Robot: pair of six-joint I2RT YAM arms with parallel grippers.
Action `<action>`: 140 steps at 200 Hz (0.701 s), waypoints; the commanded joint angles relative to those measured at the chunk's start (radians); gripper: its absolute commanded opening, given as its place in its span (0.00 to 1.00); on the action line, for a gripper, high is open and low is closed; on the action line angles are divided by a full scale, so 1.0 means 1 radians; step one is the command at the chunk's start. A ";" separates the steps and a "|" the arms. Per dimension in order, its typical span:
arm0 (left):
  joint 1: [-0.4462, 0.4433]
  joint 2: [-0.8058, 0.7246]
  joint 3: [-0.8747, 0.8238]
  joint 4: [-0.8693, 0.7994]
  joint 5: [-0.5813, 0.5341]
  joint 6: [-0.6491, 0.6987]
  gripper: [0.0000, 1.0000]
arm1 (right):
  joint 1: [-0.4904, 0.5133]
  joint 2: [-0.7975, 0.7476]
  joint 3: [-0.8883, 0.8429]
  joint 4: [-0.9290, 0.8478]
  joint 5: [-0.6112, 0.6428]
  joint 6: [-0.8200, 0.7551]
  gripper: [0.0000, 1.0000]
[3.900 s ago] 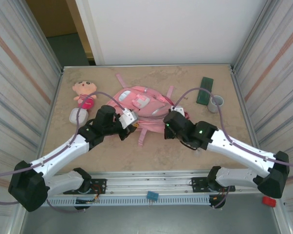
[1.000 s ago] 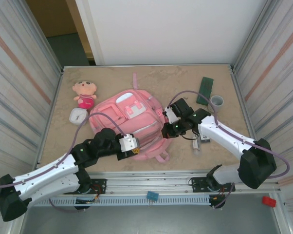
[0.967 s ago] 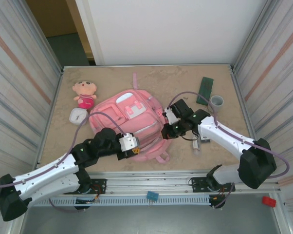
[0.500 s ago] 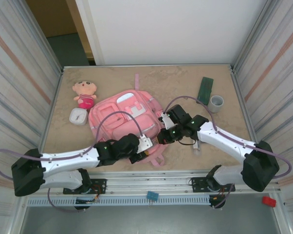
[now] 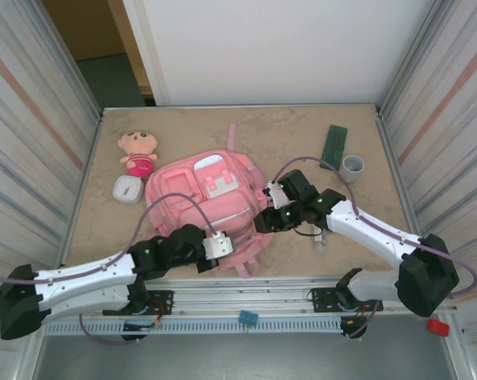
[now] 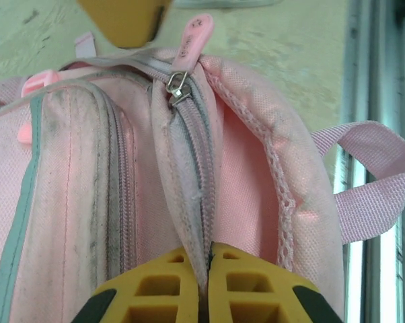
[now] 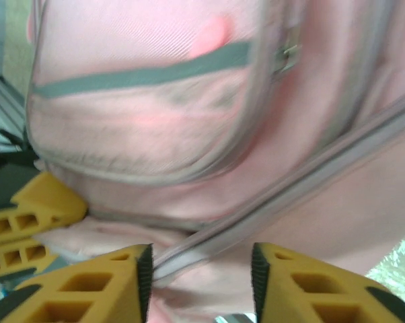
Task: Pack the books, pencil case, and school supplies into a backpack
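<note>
The pink backpack [image 5: 199, 198] lies flat mid-table, front pockets up. My left gripper [image 5: 225, 245] is at its near edge, shut on the fabric along the grey zipper seam [image 6: 201, 195]; the yellow fingertips [image 6: 172, 269] pinch it. A pink zipper pull [image 6: 192, 42] hangs at the seam's far end. My right gripper [image 5: 262, 220] is against the backpack's right side, open, with a grey zipper band [image 7: 209, 239] running between its fingers [image 7: 118, 276]. The dark green pencil case [image 5: 333, 146] lies at the back right. The books are hidden.
A plush doll [image 5: 138, 152] and a small round white object [image 5: 127, 188] sit left of the backpack. A grey ring-shaped cylinder [image 5: 351, 167] stands by the pencil case. A pink strap [image 6: 374, 178] hangs toward the metal rail [image 6: 377, 81] at the table's near edge.
My left gripper has closed on the backpack's zipper seam at the near edge. My right gripper has opened. The backpack has turned slightly.
</note>
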State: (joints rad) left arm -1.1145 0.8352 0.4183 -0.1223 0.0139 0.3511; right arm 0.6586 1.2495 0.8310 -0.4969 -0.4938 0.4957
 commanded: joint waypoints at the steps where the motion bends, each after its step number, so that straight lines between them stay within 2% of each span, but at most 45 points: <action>1: -0.002 -0.088 -0.005 0.037 0.102 0.166 0.02 | -0.071 -0.032 -0.031 0.064 -0.095 0.104 0.50; 12: -0.001 -0.108 -0.012 0.028 0.080 0.203 0.03 | -0.086 -0.025 -0.039 0.100 -0.129 0.162 0.56; 34: -0.004 -0.125 -0.015 0.025 0.036 0.262 0.03 | -0.077 0.008 -0.046 0.167 -0.162 0.285 0.62; 66: -0.010 -0.119 -0.019 0.040 0.032 0.309 0.04 | -0.059 0.065 -0.046 0.227 -0.137 0.380 0.66; 93: -0.023 -0.094 -0.025 0.058 0.026 0.333 0.06 | -0.026 0.151 -0.032 0.301 -0.146 0.428 0.67; 124: -0.060 -0.061 -0.016 0.046 -0.008 0.403 0.08 | 0.028 0.230 -0.003 0.398 -0.142 0.491 0.59; 132: -0.070 -0.054 -0.012 0.044 -0.013 0.420 0.08 | 0.042 0.247 0.018 0.401 -0.136 0.491 0.52; 140: -0.077 -0.048 -0.009 0.047 -0.025 0.431 0.08 | 0.050 0.261 0.036 0.394 -0.124 0.488 0.40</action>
State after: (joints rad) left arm -1.1637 0.7868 0.3828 -0.1623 0.0174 0.6907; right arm 0.6708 1.4754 0.8032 -0.1673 -0.6178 0.9371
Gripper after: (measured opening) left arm 0.082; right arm 0.529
